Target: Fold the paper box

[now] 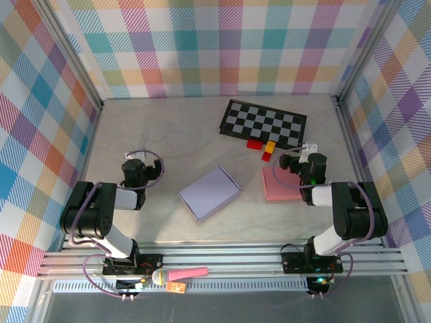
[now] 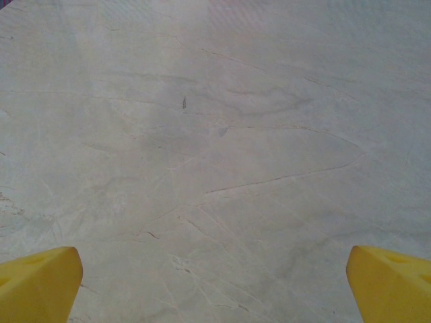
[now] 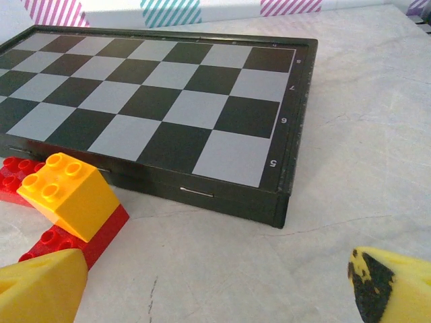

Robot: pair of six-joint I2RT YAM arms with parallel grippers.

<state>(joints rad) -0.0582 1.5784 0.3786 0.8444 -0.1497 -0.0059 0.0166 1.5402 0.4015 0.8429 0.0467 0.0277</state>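
The paper box (image 1: 209, 194) is a flat lavender rectangle lying at the middle of the table, between the two arms. My left gripper (image 1: 137, 160) sits to its left, well apart from it. In the left wrist view that gripper (image 2: 215, 286) is open, its yellow fingertips (image 2: 37, 282) wide apart over bare marbled tabletop. My right gripper (image 1: 298, 159) is to the right of the box, above a pink flat sheet (image 1: 279, 187). In the right wrist view the gripper (image 3: 219, 282) is open and holds nothing.
A black-and-grey chessboard (image 1: 263, 124) (image 3: 155, 101) lies at the back right. Red and yellow toy bricks (image 1: 263, 147) (image 3: 67, 195) sit against its near edge. Plaid walls close in the table on three sides. A pink-handled tool (image 1: 182, 274) lies on the front rail.
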